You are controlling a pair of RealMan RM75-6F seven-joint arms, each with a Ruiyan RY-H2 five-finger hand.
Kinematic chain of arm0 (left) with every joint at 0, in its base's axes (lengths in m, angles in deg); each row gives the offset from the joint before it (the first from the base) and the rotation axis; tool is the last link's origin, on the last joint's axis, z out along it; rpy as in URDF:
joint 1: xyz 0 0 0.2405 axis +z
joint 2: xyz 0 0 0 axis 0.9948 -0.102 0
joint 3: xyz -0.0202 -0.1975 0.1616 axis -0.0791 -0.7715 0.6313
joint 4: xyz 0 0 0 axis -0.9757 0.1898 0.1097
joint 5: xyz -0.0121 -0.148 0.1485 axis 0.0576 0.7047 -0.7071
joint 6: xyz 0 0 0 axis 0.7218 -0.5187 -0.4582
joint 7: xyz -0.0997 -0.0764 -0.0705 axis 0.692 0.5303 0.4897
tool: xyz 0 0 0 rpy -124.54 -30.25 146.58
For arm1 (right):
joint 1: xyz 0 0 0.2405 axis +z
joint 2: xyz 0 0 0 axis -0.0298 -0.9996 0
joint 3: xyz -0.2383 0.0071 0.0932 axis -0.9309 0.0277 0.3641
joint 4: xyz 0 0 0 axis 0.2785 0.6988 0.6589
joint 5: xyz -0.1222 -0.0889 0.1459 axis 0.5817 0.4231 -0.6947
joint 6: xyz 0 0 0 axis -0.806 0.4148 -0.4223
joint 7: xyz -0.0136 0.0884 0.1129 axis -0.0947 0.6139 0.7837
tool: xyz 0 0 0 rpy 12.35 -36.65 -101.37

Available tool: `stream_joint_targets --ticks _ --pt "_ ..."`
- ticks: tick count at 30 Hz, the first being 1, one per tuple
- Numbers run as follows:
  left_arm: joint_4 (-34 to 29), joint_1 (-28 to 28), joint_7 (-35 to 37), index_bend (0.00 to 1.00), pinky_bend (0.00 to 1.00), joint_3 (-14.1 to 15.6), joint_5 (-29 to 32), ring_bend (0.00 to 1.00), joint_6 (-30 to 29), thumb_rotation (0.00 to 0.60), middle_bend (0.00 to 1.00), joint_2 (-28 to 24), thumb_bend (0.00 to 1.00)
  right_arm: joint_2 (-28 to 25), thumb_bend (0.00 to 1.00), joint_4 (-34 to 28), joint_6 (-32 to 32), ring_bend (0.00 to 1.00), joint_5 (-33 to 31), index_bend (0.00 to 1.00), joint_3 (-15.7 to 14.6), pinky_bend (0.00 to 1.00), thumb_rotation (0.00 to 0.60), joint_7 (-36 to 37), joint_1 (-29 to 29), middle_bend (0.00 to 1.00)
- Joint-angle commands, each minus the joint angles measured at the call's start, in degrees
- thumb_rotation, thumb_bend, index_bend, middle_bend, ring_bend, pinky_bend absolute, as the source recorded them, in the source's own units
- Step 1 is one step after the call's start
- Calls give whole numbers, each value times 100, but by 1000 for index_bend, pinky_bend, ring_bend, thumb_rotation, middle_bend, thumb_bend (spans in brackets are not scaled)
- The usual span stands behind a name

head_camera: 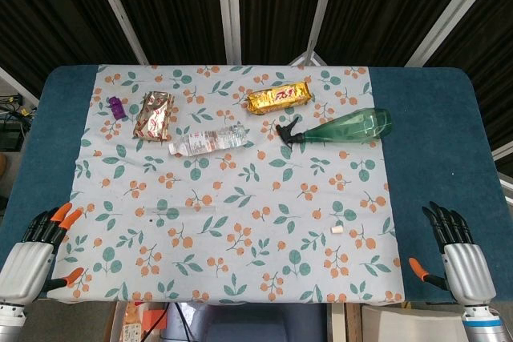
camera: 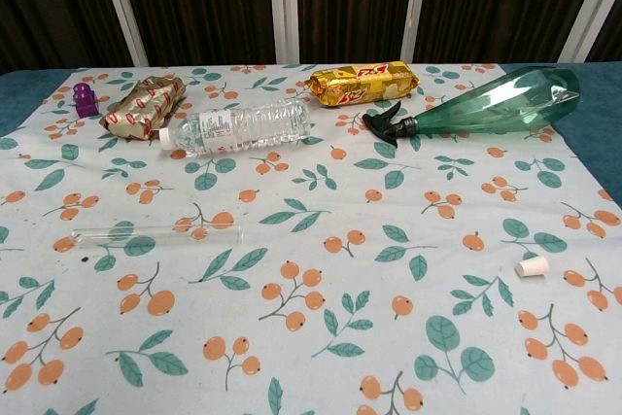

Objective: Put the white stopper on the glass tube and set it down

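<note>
Lying on its side on the floral tablecloth, the clear glass tube sits left of the cloth's middle, with the small white stopper well apart from it, toward the cloth's right edge; neither is touched. Both hands hover near the near corners of the cloth in the head view: the left hand and the right hand each hold nothing, fingers spread apart. Along the far side of the cloth, from left, lie a small purple cap, a crinkled red and gold wrapper, a plastic water bottle, a gold biscuit pack and a green spray bottle, its black trigger pointing toward the water bottle.
</note>
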Motion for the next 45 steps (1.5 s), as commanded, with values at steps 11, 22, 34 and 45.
stream_joint_targets --ticks 11,22,34,45 --pt "-210 -104 -125 8 0 -180 580 0 531 600 5 64 143 -27 292 -28 45 0 32 0 -33 0 600 92 17 0" --pt "-615 -1002 -1428 193 0 -1278 2060 0 1373 600 181 733 257 -62 292 -59 58 0 27 0 -54 0 600 197 14 0" --pt "-332 -2241 -3403 306 0 -2149 4631 0 1579 600 305 2293 354 -87 292 -94 93 0 -13 0 -56 0 600 251 18 0" --pt "177 -2895 -4181 391 0 -2288 5455 0 1192 600 313 3406 369 -109 292 -82 107 0 10 0 -67 0 600 344 31 0"
